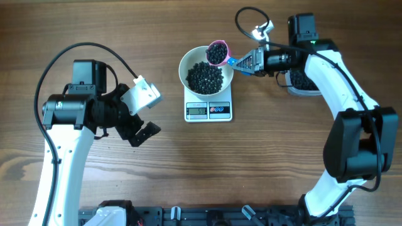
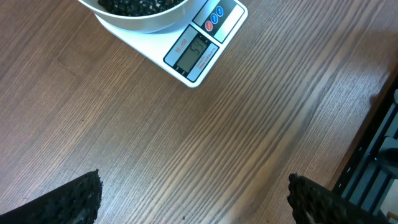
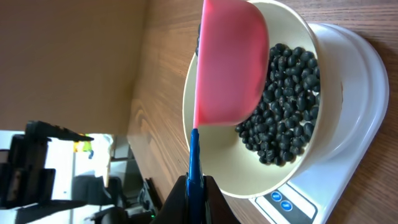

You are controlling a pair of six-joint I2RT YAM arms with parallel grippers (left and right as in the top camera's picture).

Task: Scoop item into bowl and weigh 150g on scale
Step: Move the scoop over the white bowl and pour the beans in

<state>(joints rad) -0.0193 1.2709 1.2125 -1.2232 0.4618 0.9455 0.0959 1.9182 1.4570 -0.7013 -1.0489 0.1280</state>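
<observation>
The white bowl [image 1: 206, 70] stands on the white scale [image 1: 208, 110] and holds a heap of black beans, the item [image 1: 205, 78]. Over the bowl's far right rim hangs a pink scoop [image 1: 217, 53] with beans in it, its blue handle [image 1: 233, 61] pinched by my shut right gripper [image 1: 246, 62]. In the right wrist view the scoop [image 3: 229, 62] covers part of the bowl [image 3: 249, 168], with beans [image 3: 283, 99] beside it. My left gripper [image 1: 139, 125] stands open over bare wood left of the scale, with nothing between its fingers [image 2: 74, 199]; the scale's display [image 2: 194, 51] shows ahead of it.
A tub of beans [image 1: 301, 81] sits at the back right, partly hidden under my right arm. A black rail [image 1: 213, 216] runs along the table's front edge.
</observation>
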